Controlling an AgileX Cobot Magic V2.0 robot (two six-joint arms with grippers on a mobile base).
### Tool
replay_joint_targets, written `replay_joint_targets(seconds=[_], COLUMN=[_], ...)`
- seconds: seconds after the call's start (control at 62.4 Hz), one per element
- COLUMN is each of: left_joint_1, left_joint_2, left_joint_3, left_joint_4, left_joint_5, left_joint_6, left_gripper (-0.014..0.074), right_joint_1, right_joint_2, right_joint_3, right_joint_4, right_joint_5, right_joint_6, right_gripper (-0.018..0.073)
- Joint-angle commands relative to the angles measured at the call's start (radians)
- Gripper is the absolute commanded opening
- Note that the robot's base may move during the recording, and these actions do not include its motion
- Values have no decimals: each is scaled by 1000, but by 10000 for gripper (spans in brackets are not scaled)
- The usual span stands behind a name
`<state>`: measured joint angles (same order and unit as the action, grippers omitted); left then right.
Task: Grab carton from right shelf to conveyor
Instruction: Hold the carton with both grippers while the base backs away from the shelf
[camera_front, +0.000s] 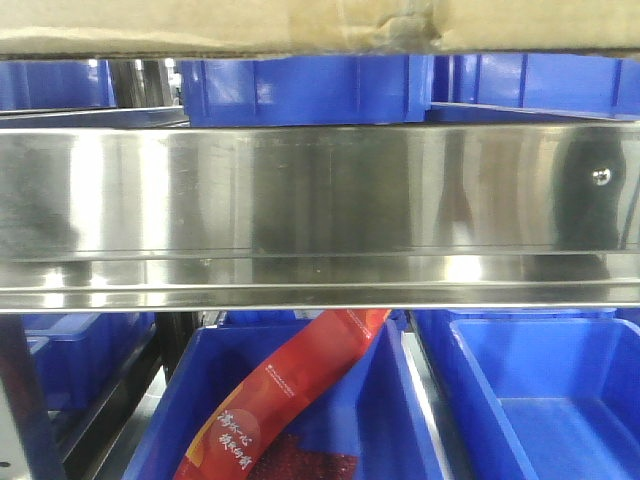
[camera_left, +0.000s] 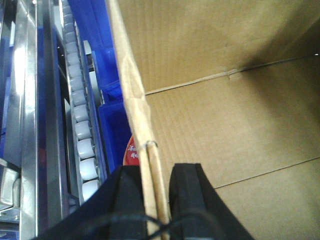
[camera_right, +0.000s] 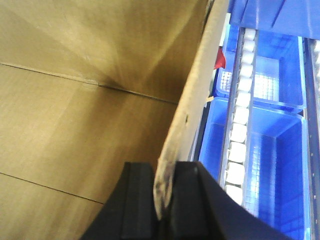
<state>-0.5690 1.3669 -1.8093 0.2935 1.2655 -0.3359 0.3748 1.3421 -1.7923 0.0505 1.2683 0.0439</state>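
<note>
The brown carton (camera_front: 300, 25) fills the top of the front view, its lower edge just above the steel shelf rail (camera_front: 320, 200) with a small screw (camera_front: 601, 176). In the left wrist view my left gripper (camera_left: 155, 195) is shut on the carton's left wall (camera_left: 137, 110), one finger inside and one outside; the carton's inside (camera_left: 225, 100) shows to the right. In the right wrist view my right gripper (camera_right: 164, 195) is shut on the carton's right wall (camera_right: 195, 110), with the carton's inside (camera_right: 75, 100) to the left. The conveyor is out of view.
Blue bins (camera_front: 300, 90) stand behind the rail, more below (camera_front: 540, 390), one holding a red packet (camera_front: 290, 390). White roller tracks run beside the carton in the left wrist view (camera_left: 80, 125) and the right wrist view (camera_right: 240, 125), with blue bins (camera_right: 275, 165) underneath.
</note>
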Motion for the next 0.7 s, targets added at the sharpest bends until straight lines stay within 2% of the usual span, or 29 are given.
replay_joint_targets(seconds=[0.0, 0.689], left_joint_1=[-18, -18], left_joint_2=[-14, -14], left_joint_3=[-5, -5], left_joint_4=[-35, -17], left_joint_5=[-44, -71], left_joint_6=[10, 10], left_gripper=[-16, -16], right_joint_1=[-1, -1], right_joint_2=[-10, -10], right_joint_3=[0, 0], right_joint_4=[24, 24], right_joint_5=[-47, -96], right_joint_6=[-16, -16], right_gripper=[-66, -67])
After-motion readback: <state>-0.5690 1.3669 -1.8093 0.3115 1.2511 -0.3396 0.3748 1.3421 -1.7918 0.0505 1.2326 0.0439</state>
